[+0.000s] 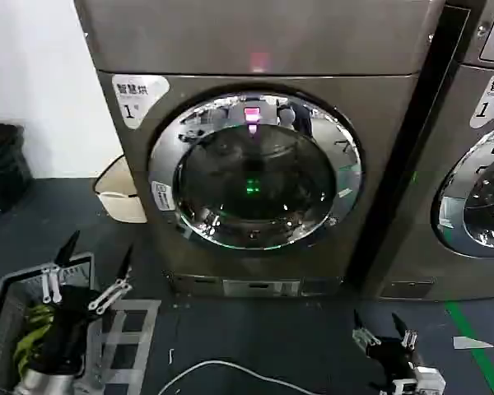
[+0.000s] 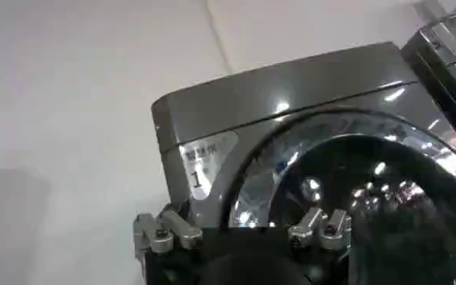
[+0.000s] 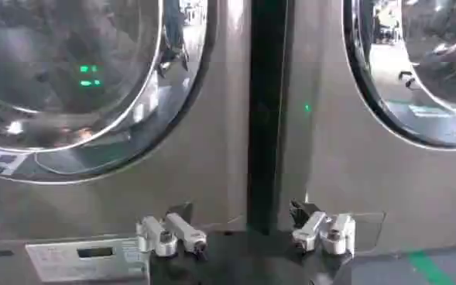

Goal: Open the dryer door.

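two grippers sit low, well apart from the door (image 1: 255,169), which is shut on the dryer (image 1: 263,49) ahead and above. we judge the left gripper (image 1: 95,259), fingers wide, nearer; the right gripper (image 1: 383,329) is also spread.

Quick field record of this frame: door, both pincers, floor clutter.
door: dryer door shut, flush in the dryer front
left pincer: open, low at left, above a basket, clear of door
right pincer: open, low at right, near floor, clear of door
floor: white cable, green tape
second machine: at right, door shut
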